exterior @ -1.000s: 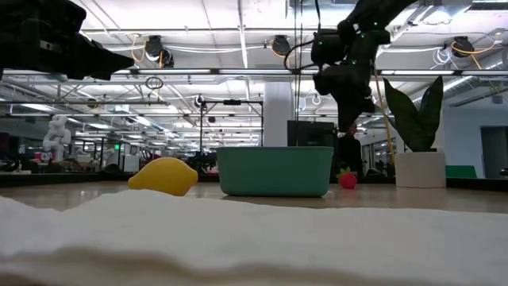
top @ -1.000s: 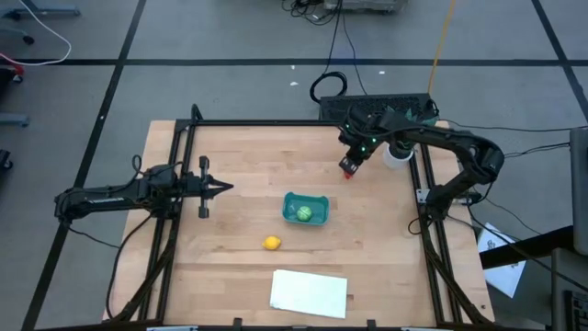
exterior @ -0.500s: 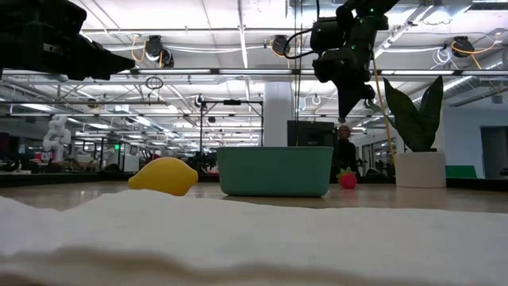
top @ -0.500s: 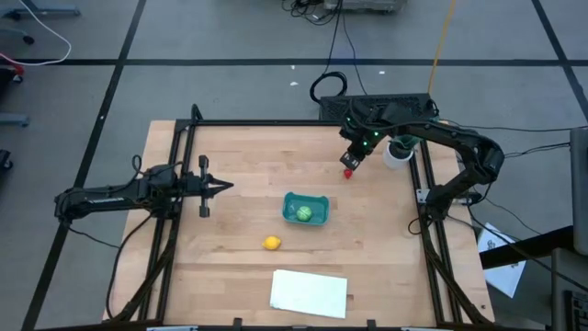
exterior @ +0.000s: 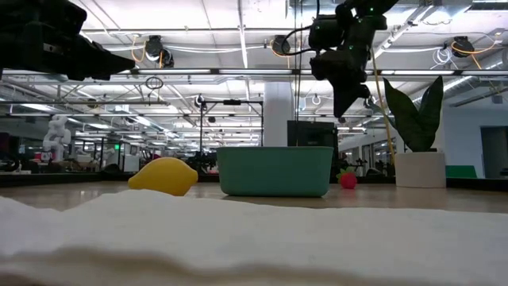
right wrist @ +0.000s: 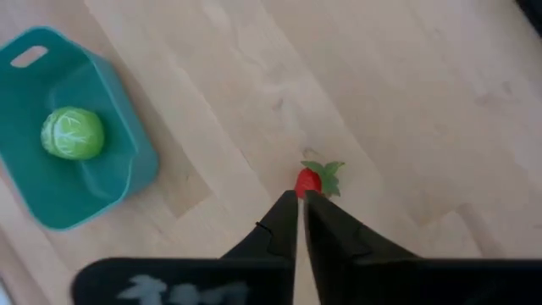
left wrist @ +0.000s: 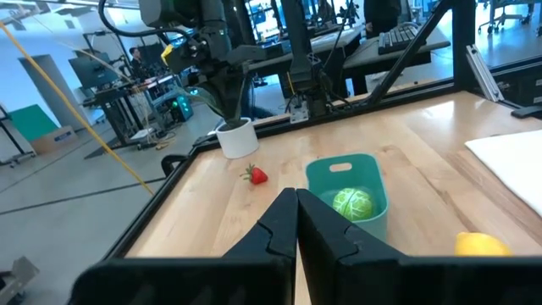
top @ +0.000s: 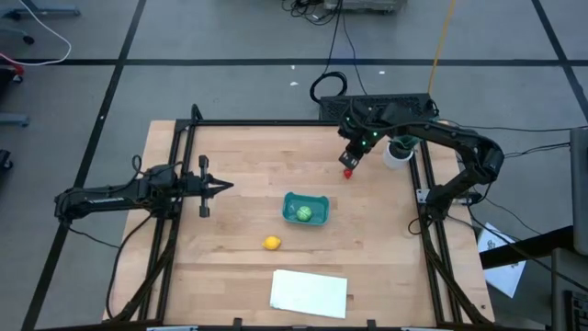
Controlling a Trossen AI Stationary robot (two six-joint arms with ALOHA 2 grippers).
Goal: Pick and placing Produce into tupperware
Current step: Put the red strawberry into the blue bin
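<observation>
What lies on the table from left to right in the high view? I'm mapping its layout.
Left gripper, lemon, tupperware holding the green ball, strawberry under the right gripper, white pot.

No legible text, label or number on anything.

Grey floor [top: 230, 37] crossed by dark seam lines, with loose cables [top: 326, 37] trailing beyond the table's far edge. Pale wooden table [top: 248, 156] framed by black rails. White ceiling with exposed pipes and strip lights [exterior: 238, 48]. Workbenches and desks [left wrist: 398, 42] farther back in a wide, open hall.
</observation>
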